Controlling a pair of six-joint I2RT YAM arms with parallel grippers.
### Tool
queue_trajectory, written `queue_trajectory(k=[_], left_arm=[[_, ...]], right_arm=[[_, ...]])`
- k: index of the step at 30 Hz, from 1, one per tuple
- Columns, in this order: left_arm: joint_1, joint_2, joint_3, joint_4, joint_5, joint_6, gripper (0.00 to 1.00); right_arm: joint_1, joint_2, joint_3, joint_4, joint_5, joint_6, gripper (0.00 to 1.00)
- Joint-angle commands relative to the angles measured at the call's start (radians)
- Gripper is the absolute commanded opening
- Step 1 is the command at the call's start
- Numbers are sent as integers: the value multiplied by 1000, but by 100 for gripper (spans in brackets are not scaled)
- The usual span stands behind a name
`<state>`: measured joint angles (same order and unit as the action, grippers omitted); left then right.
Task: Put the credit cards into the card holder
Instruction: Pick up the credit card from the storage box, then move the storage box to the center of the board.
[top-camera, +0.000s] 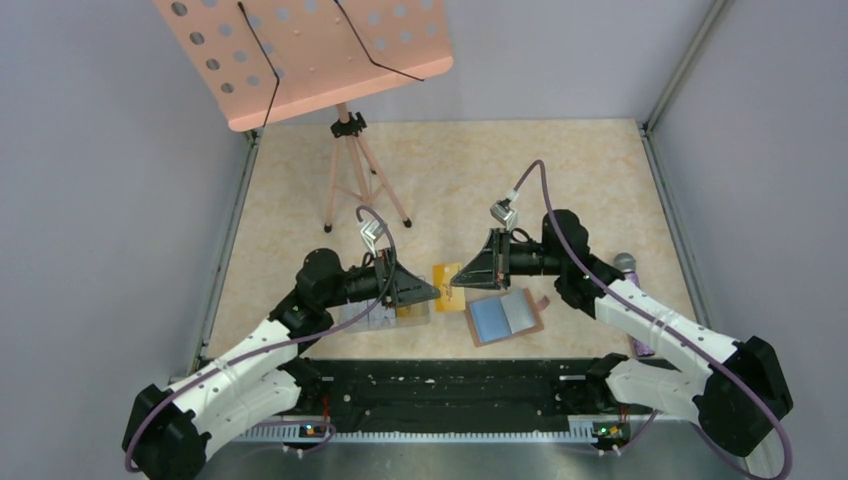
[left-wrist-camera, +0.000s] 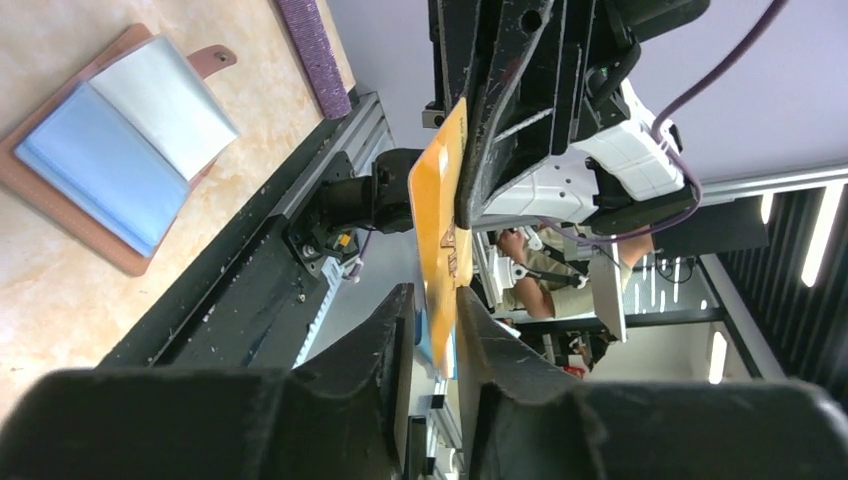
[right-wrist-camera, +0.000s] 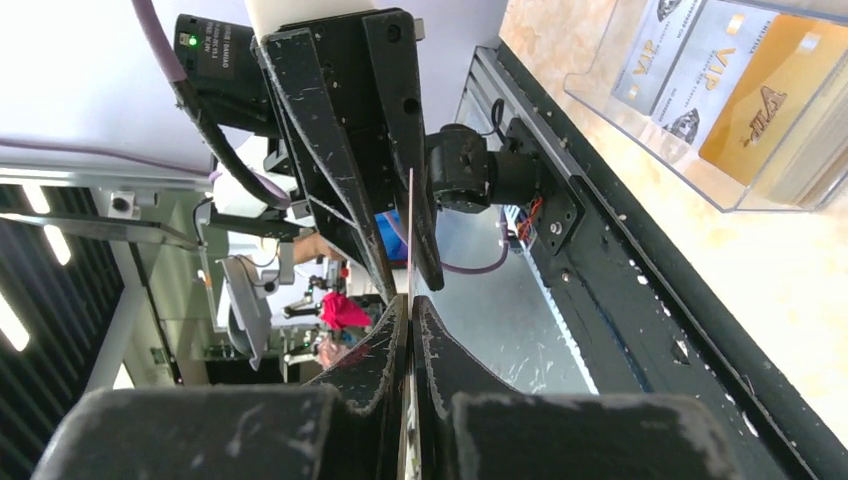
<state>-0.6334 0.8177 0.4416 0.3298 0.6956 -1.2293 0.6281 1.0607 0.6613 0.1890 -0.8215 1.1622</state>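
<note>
In clear box (right-wrist-camera: 735, 200), "VIP" credit cards (right-wrist-camera: 765, 105)

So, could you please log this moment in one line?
yellow card: midair | right gripper: shut on it | left gripper: around it, grip unclear | card holder: open

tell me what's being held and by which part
One yellow-orange credit card, pinched by right claw on one end; left claw slightly open around the opposite end.

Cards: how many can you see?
4: one orange card between left pincer and right pincer; two pale cards, one orange in clear box. More may hide underneath.
</note>
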Motion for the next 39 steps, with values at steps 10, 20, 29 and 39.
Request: queue_trajectory(k=[10, 20, 29, 39], left_arm=[[-3, 29, 249, -849, -399, 380, 39], [-151, 214, 286, -1082, -599, 411, 40], [-182, 293, 226, -1065, -677, 400, 52], [-157, 479, 304, -1043, -757, 447, 56]], right_arm=[[-56, -30, 113, -613, 289, -262, 0], [-174, -95, 40, -742, 300, -319, 0], [-183, -81, 24, -749, 309, -336, 0], [-209, -68, 34, -776, 320, -379, 0]])
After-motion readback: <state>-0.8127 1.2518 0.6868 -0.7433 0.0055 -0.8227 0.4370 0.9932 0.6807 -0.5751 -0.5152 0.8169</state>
